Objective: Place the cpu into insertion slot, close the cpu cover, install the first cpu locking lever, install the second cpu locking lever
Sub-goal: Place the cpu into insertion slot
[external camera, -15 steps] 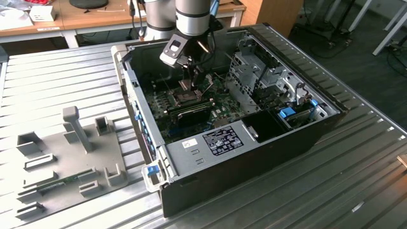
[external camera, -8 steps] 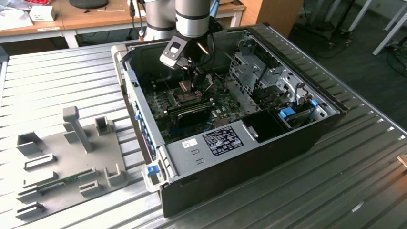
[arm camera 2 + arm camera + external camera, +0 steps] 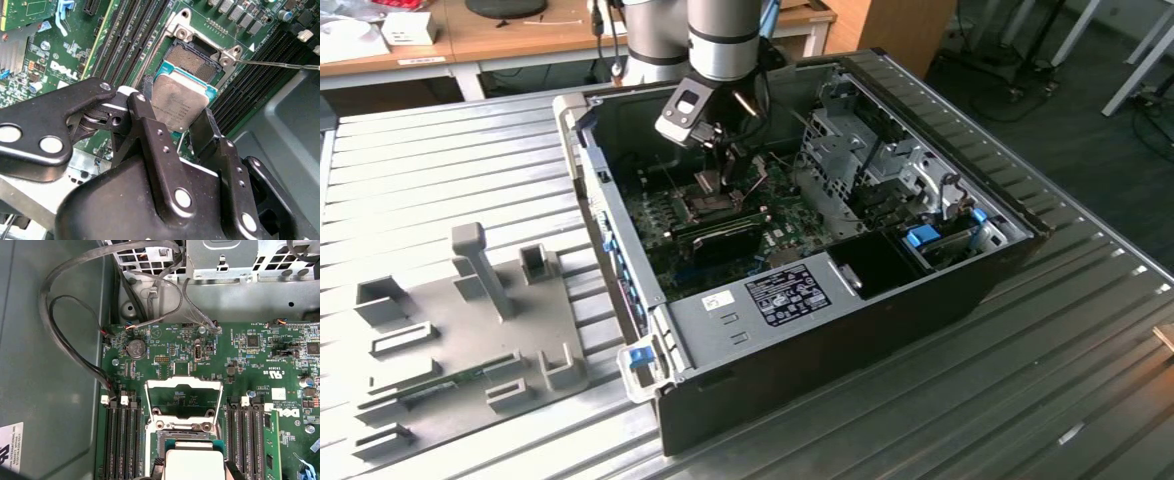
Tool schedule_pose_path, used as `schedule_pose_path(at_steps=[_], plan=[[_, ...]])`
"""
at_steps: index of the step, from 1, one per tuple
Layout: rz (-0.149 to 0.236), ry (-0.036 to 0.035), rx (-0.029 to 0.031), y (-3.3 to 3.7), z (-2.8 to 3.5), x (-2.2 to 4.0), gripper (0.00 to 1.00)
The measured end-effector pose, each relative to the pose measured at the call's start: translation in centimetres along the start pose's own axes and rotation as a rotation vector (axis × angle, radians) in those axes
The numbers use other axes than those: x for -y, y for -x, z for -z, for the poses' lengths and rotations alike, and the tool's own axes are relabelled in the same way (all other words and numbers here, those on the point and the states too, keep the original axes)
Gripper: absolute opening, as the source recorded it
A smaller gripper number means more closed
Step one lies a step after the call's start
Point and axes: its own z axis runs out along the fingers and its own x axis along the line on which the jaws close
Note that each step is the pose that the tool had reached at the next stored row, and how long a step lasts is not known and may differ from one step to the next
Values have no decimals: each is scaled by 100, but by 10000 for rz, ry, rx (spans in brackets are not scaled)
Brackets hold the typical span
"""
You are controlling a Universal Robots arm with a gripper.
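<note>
The hand grips the cpu by 2 opposite edges just over the insertion slot, whose cpu cover stands open; seating it well likely means level, squared corners, no force.

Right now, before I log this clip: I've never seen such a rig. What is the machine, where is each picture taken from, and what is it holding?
It is one robot arm reaching down into an open computer case lying on a ribbed metal table. The exterior view looks on from off the arm; both wrist views ride on the arm, looking at the green board. The gripper is shut on the cpu, holding it over the insertion slot. The cpu cover is flipped open.
</note>
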Motion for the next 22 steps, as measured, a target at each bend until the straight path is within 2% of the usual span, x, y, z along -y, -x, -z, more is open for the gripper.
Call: schedule_pose_path(at_steps=[4, 15, 17, 19, 20, 22], plan=[[0, 1, -2, 0, -3, 0, 54], [0, 1, -14, 1, -64, 4, 54], [-3, 0, -53, 1, -79, 7, 54], [-9, 0, -181, 1, -86, 10, 54], [-13, 0, -217, 1, -86, 12, 54], [-13, 1, -225, 1, -89, 13, 54]])
